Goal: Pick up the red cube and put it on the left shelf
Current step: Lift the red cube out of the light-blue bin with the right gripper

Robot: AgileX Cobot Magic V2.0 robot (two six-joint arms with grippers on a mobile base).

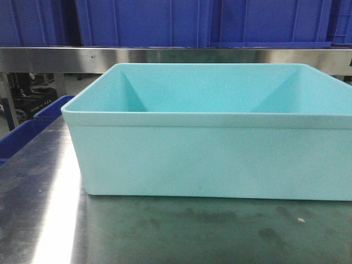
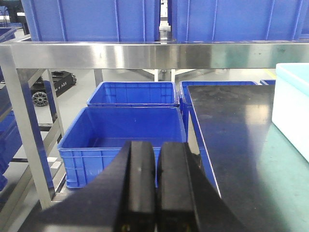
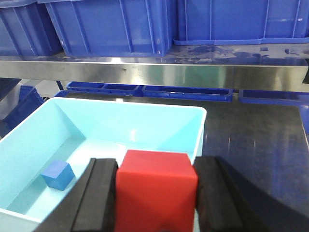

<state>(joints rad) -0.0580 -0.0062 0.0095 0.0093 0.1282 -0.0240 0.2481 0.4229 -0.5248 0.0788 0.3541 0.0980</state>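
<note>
My right gripper [image 3: 155, 193] is shut on the red cube [image 3: 156, 186], held between both black pads above the near right part of a turquoise bin [image 3: 29, 140]. The bin also shows in the front view [image 1: 209, 159]; neither gripper shows there. The steel shelf's brushed front rail [image 3: 159, 72] crosses the back, with large blue crates [image 3: 111, 24] on top. My left gripper [image 2: 157, 186] is shut and empty, off the table's left edge, facing the shelf rail [image 2: 145, 54] and the blue crates [image 2: 91, 19] above it.
A small blue cube [image 3: 57, 174] lies on the bin's floor at the left. Open blue crates [image 2: 120, 140] stand on the floor left of the dark steel table [image 2: 241, 159]. A shelf leg [image 2: 29, 125] stands at the left.
</note>
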